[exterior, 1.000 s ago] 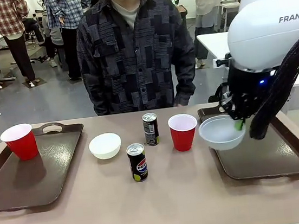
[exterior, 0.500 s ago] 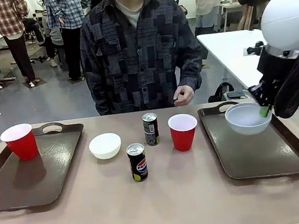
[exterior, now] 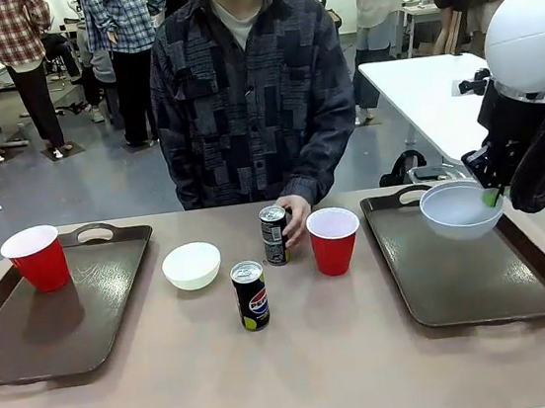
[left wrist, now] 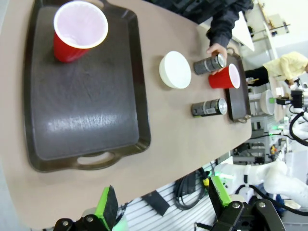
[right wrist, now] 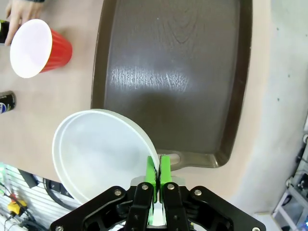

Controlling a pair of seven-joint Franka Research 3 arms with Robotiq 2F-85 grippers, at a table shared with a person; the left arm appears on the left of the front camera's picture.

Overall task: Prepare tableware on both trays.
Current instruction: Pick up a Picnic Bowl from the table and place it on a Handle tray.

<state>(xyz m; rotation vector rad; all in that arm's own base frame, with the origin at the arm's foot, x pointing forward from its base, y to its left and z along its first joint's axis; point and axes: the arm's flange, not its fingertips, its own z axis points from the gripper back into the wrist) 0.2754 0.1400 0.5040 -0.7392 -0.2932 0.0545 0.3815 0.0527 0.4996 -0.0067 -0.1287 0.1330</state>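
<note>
Right gripper (right wrist: 157,166), jaws clamped on the rim of a small round white bowl (exterior: 457,209), holds it above the near end of the right-hand dark brown rectangular plastic tray (exterior: 462,285), bare tray floor straight below; left gripper (left wrist: 161,195), jaws apart, hangs past the table's (left wrist: 183,144) near edge.

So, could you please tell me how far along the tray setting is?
Done: one red cup stands on the left tray. In hand: the right gripper pinches a white bowl by its rim above the right tray, not yet set down. To do: the second bowl, second red cup, Pepsi can and other can, touched by the person's hand, stand on the table between the trays.
</note>
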